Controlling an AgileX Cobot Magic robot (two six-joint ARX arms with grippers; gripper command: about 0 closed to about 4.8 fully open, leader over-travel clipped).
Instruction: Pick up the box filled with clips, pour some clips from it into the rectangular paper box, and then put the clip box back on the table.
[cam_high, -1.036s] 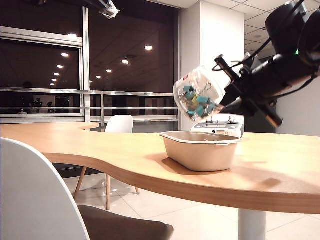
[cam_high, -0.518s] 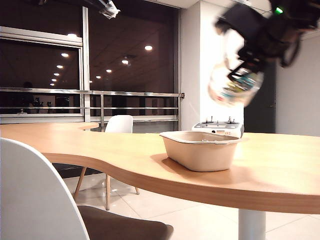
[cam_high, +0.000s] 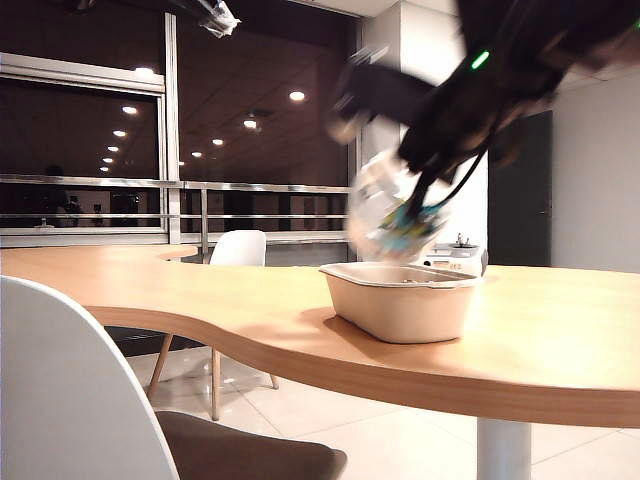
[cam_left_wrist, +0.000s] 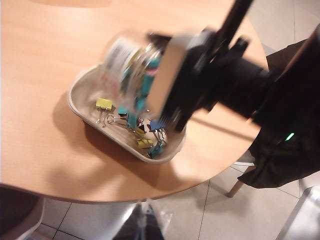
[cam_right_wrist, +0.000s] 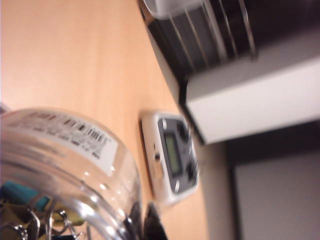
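My right gripper (cam_high: 424, 196) is shut on the box filled with clips (cam_high: 384, 216), a clear round tub, and holds it tilted just above the rectangular paper box (cam_high: 400, 302) on the table (cam_high: 230, 300). Motion blurs the arm. In the left wrist view the tub (cam_left_wrist: 131, 70) hangs over the beige tray's rim (cam_left_wrist: 79, 96), and loose clips (cam_left_wrist: 104, 104) in yellow, teal and blue lie inside the tray. The right wrist view shows the labelled tub (cam_right_wrist: 60, 165) beside a dark fingertip (cam_right_wrist: 151, 226). My left gripper (cam_left_wrist: 145, 223) is shut, empty and still, well above the height of the table top.
A grey device with knobs (cam_high: 458, 256) stands on the table behind the tray, and the device (cam_right_wrist: 172, 155) also shows in the right wrist view. A white chair (cam_high: 60, 400) is close at the front left, and another chair (cam_high: 238, 248) stands beyond the table's curved edge.
The right arm swung the tub up and to the right, then back down to the left over the tray, rolling its wrist. The left arm has not moved.
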